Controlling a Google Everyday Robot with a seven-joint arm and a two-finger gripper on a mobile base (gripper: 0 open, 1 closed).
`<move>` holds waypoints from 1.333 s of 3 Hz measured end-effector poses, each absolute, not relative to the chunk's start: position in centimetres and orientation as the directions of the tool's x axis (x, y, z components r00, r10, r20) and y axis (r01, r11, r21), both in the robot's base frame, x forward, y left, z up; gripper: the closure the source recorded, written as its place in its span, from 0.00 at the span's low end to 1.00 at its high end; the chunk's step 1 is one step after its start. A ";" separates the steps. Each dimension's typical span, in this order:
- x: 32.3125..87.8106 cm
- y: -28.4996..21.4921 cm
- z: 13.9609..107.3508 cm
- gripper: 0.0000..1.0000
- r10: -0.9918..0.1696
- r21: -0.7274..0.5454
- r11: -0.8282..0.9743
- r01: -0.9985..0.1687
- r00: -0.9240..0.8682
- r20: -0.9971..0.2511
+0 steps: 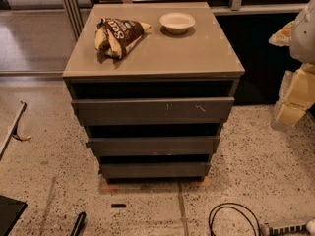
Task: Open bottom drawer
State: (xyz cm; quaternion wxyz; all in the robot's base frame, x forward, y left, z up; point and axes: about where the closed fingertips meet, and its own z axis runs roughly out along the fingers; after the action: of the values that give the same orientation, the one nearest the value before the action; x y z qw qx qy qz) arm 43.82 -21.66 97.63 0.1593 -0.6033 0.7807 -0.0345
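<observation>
The bottom drawer [155, 170] is the narrowest dark grey front, plain and without a handle, at the foot of the grey cabinet [206, 58]. It sits flush, with only a dark gap above it. Above it are the middle front [152, 145] with a small blue tab at its left edge, and the widest top front [152, 111] with pale scratches. My gripper [291, 107], pale yellowish and white, hangs at the right edge of the view. It is well to the right of the cabinet, above the height of the cabinet top, and touches nothing.
A brown snack bag [118, 33] and a white bowl [177, 22] lie on the cabinet top. A black cable loop [231, 218] lies on the speckled floor at the front right. Dark objects [78, 223] lie at the lower left. A dark wall panel [256, 48] stands behind right.
</observation>
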 end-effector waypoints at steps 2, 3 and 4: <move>44.4 -21.5 94.2 0.00 -0.951 -0.229 0.248 -0.941 -0.192 -0.244; 44.8 -21.7 85.9 0.00 -0.927 -0.159 0.236 -0.959 -0.173 -0.332; 45.2 -21.0 76.4 0.00 -0.879 -0.089 0.239 -0.967 -0.177 -0.443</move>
State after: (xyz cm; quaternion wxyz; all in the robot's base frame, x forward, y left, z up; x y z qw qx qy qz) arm 45.20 -21.04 76.41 0.2063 -0.6074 0.7597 0.1066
